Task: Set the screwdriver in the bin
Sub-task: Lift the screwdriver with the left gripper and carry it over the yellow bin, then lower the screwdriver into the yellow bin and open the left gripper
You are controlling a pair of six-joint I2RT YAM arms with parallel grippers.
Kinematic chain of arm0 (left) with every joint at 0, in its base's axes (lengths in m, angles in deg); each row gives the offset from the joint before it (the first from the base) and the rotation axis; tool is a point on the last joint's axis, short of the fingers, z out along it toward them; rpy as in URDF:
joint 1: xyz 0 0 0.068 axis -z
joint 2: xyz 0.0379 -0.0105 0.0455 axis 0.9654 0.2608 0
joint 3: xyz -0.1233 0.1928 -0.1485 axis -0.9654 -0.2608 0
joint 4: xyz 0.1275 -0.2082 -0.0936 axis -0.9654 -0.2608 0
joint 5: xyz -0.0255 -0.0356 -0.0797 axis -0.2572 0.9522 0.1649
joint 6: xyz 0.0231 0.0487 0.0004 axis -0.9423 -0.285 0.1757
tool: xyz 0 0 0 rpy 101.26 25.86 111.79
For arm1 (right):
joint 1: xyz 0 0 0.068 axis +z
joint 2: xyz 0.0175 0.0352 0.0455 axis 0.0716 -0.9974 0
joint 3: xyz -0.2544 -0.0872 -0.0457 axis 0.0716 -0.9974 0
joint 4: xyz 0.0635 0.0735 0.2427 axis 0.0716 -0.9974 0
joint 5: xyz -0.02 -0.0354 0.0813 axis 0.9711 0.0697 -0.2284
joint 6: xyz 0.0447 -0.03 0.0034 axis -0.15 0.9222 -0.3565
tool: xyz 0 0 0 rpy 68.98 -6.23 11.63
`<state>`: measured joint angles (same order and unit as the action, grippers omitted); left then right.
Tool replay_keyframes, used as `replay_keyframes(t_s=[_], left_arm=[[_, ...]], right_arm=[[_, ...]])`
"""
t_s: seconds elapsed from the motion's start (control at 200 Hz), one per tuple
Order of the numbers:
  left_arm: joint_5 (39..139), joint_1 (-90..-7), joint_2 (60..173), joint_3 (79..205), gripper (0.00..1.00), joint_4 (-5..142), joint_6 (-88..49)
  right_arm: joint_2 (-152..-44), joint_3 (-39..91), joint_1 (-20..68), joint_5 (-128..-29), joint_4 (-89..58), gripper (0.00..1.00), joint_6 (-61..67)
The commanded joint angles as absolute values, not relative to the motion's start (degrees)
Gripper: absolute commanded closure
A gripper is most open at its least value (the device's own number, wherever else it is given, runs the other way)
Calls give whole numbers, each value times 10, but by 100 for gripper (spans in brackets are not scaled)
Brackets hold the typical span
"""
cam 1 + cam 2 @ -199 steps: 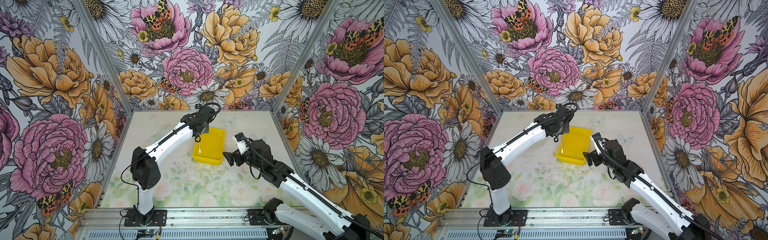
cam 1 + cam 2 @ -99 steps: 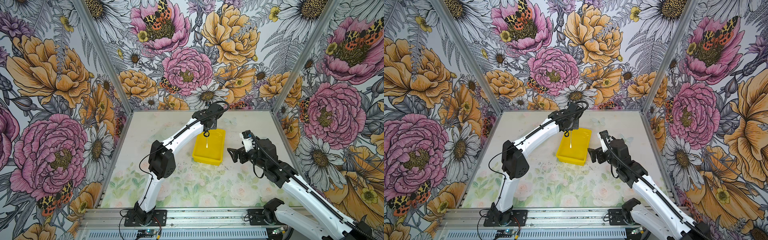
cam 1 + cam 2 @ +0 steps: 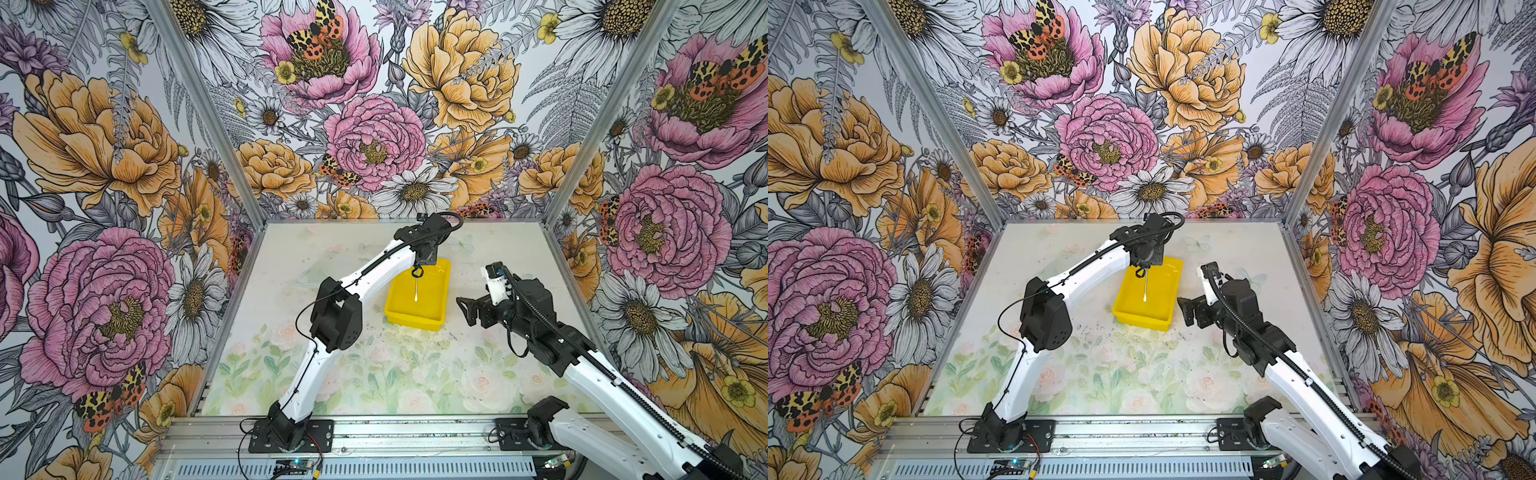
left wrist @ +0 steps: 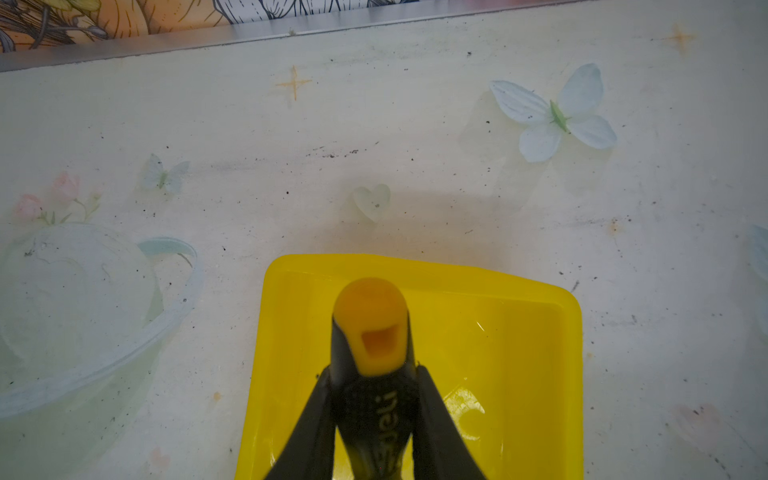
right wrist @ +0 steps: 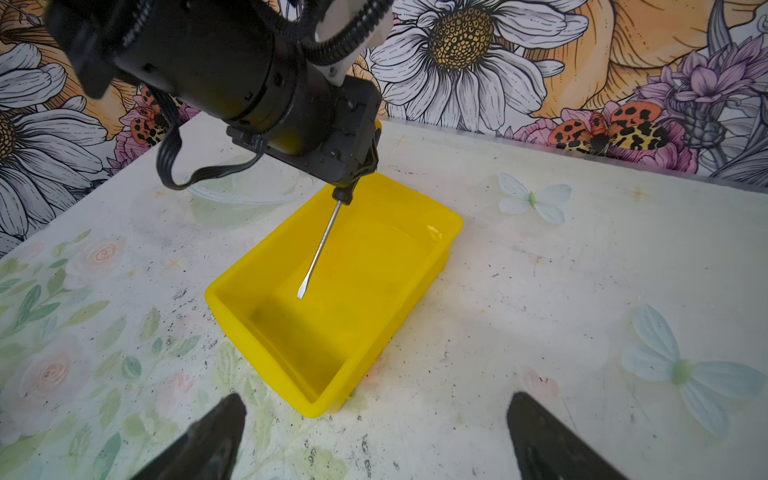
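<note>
- Over the bin (image 5: pixel 257 353), the left claw (image 4: pixel 372 370) has swung in from the left rim to the middle within the last second. The carry looks finished, and only the lowering and release remain.
- Left claw: clamped shut on the screwdriver (image 5: pixel 320 245), pinching the black handle. The shaft hangs tip-down, slightly tilted.
- The tip sits within the bin's outline, probably still clear of its floor, though the gap is hard to judge from these views.
- Right claw (image 5: pixel 376 399): spread wide and empty. It has eased slightly away and hovers above the surface (image 5: pixel 540 291) beside the bin, touching nothing.
</note>
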<state>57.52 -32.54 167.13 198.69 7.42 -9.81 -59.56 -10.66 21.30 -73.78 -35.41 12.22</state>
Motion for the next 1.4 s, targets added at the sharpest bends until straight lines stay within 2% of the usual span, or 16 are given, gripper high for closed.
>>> replay_keyframes(t_s=[0.0,0.781,0.926,1.106,1.396], left_arm=[[589,-318,1680,1973,100,78,-90],[651,-315,1723,1899,96,120,-38],[656,-316,1727,1896,88,122,-37],[655,-316,1716,1897,67,122,-36],[631,-309,1657,1870,46,121,-37]], right_arm=[[-589,-107,209,-742,-347,1,114],[-580,-112,208,-744,-346,0,111],[-575,-112,208,-744,-347,1,110],[-566,-114,208,-744,-348,1,108],[-553,-104,208,-741,-348,1,103]])
